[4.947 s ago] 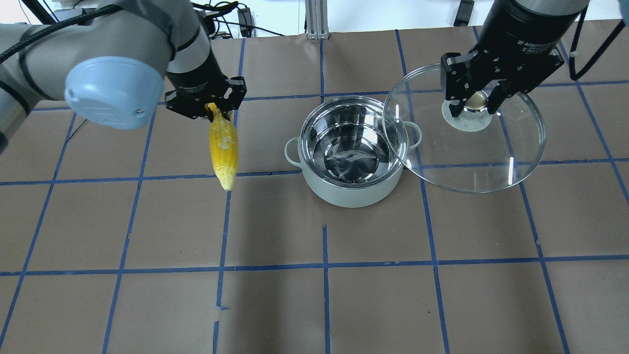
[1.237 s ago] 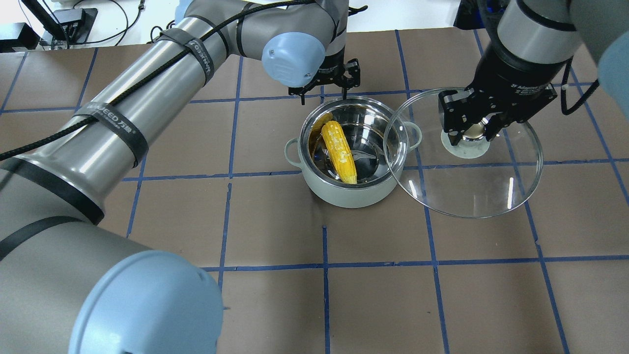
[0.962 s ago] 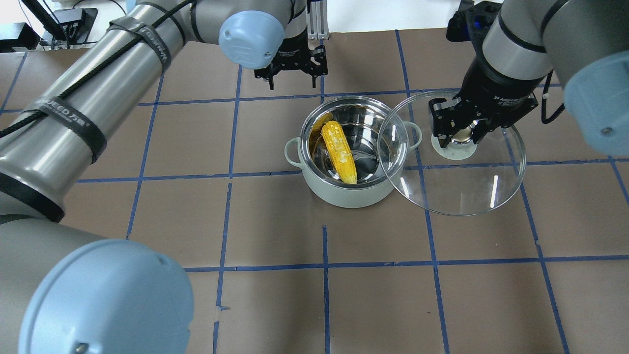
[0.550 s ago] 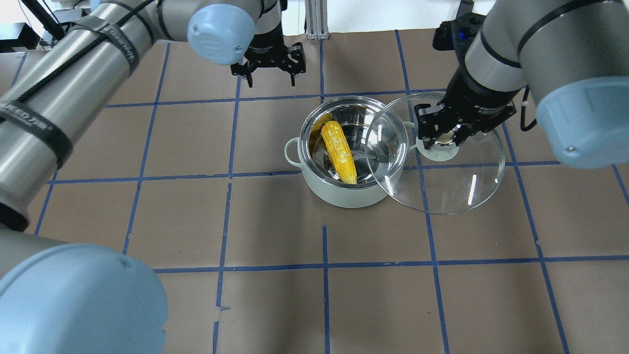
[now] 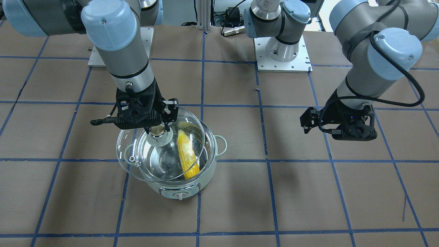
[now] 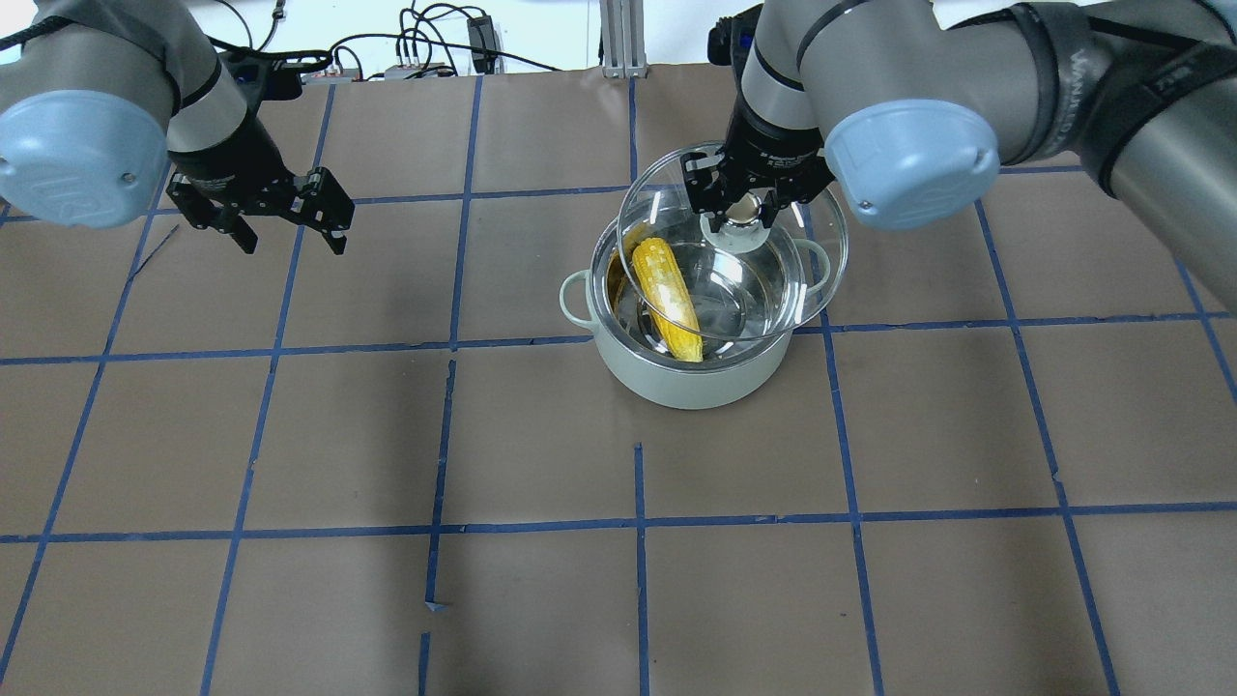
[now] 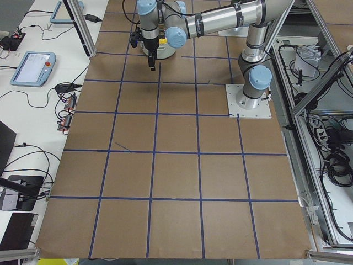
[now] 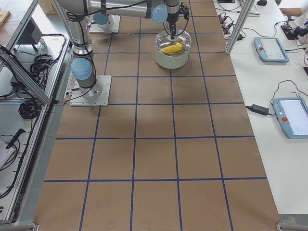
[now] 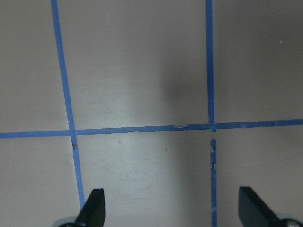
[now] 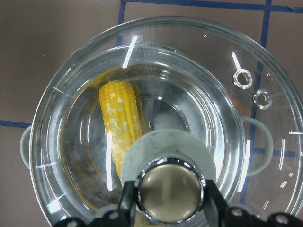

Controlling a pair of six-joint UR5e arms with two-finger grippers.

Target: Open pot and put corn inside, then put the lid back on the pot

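Note:
The mint-white pot (image 6: pixel 691 382) stands mid-table with the yellow corn (image 6: pixel 667 295) lying slanted inside it. My right gripper (image 6: pixel 742 208) is shut on the knob of the clear glass lid (image 6: pixel 773 290) and holds it over the pot, offset toward the far right. I cannot tell whether the lid touches the rim. In the right wrist view the knob (image 10: pixel 169 189) sits between the fingers, above the corn (image 10: pixel 120 118). In the front view the lid (image 5: pixel 151 164) overlaps the pot (image 5: pixel 179 192). My left gripper (image 6: pixel 292 242) is open and empty, far left of the pot, over bare paper (image 9: pixel 173 208).
Brown paper with a blue tape grid covers the table (image 6: pixel 638 580). The arms' base plates (image 5: pixel 283 61) sit at the robot's side. Tablets (image 8: pixel 272 48) and cables lie on white side tables beyond the table's far edge.
The corn left my left gripper and now lies in the pot. My left arm has drawn back far to the left, gripper open. My right gripper has carried the lid left, over the pot.

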